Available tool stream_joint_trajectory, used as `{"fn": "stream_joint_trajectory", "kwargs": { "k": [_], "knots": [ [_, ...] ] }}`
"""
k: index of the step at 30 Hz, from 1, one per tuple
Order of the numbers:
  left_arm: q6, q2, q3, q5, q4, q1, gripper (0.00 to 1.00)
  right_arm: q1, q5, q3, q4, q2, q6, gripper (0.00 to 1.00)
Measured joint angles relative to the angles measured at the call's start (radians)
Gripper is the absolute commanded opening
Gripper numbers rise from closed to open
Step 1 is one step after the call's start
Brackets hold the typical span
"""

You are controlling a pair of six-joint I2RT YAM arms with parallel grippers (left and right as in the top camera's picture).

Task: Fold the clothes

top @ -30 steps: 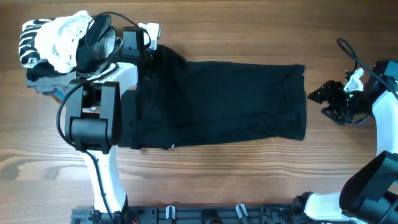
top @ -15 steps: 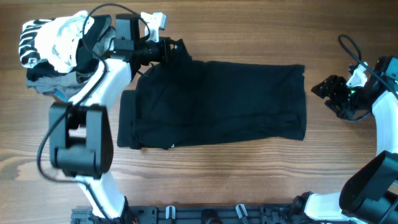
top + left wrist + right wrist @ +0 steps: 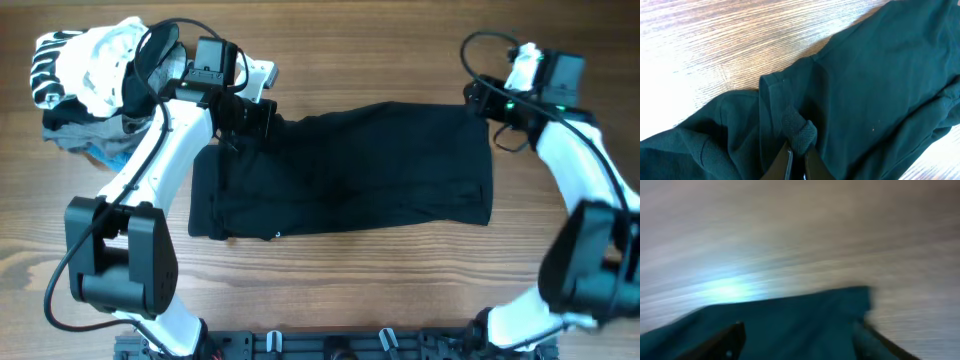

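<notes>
Black garment (image 3: 350, 170), soft, light and limp, lies flat between both grippers. Left gripper (image 3: 798, 157) pinches a bunched fold by its far left corner. Right gripper (image 3: 480, 100), fingers spread, hangs just over the opposite corner, probably the best hold.

One black garment (image 3: 350, 170), one clothes pile (image 3: 88, 62)

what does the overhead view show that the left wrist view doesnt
Only overhead: the whole black garment spread out, the pile of other clothes at the far left, and the right pincer by the garment's far right corner. Only left wrist: the left pincer shut on a raised fold of fabric. Both: the black garment on the wooden table.
</notes>
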Motion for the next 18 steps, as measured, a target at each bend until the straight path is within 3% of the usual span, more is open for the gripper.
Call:
{"fn": "stream_joint_trajectory", "kwargs": {
  "k": [4,5,7,9,14,18],
  "knots": [
    [0.0,0.0,0.0,-0.007,-0.004,0.0,0.07,-0.013,0.148,0.0,0.128,0.184,-0.046,0.78],
    [0.0,0.0,0.0,-0.007,-0.01,0.0,0.07,-0.015,0.163,0.0,0.152,0.219,-0.076,0.71],
    [0.001,0.0,0.0,-0.01,-0.015,0.0,0.08,-0.016,0.154,0.002,0.167,0.221,-0.093,0.45],
    [0.003,0.0,0.0,-0.011,-0.016,0.0,0.07,-0.016,0.115,0.002,0.166,0.225,-0.102,0.04],
    [0.004,0.0,0.0,-0.051,-0.019,0.0,0.04,-0.025,-0.013,0.002,0.145,0.225,-0.097,0.04],
    [0.004,-0.003,0.0,-0.129,-0.067,0.0,0.04,-0.041,-0.025,0.002,0.107,0.121,-0.092,0.04]
  ]
}}
